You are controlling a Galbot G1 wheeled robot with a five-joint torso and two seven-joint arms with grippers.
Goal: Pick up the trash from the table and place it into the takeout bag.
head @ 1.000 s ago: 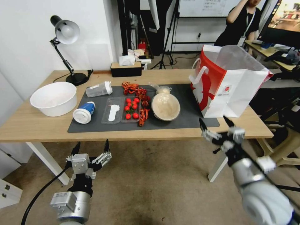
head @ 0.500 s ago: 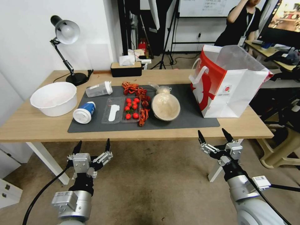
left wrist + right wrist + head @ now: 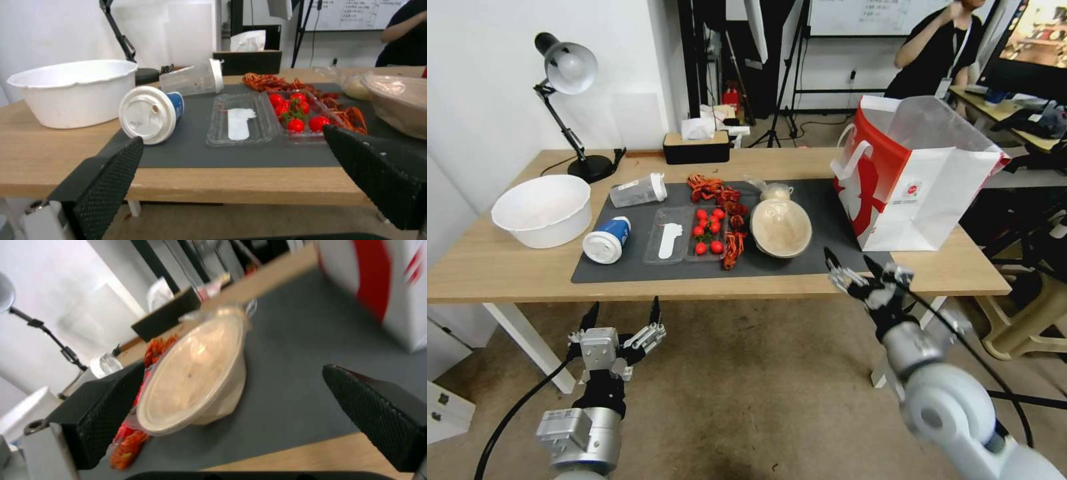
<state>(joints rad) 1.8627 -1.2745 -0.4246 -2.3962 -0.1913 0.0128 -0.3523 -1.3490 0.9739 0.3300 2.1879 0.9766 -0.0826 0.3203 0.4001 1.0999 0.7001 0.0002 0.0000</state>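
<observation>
Your right gripper (image 3: 852,262) hangs at the table's (image 3: 507,270) front edge with its fingers spread, gripping nothing; the round beige lidded bowl (image 3: 780,227) sits on the dark grey mat (image 3: 827,247) just ahead of it and slightly to its left, the small clear knotted bag (image 3: 774,191) touching the bowl's far side. The white-and-red takeout bag (image 3: 917,180) stands open ahead to that gripper's right. Your left gripper (image 3: 622,314) waits low before the table, fingers spread and empty, with the blue-and-white lidded paper cup (image 3: 607,239) and clear white-capped plastic cup (image 3: 638,190) lying on their sides ahead of it.
</observation>
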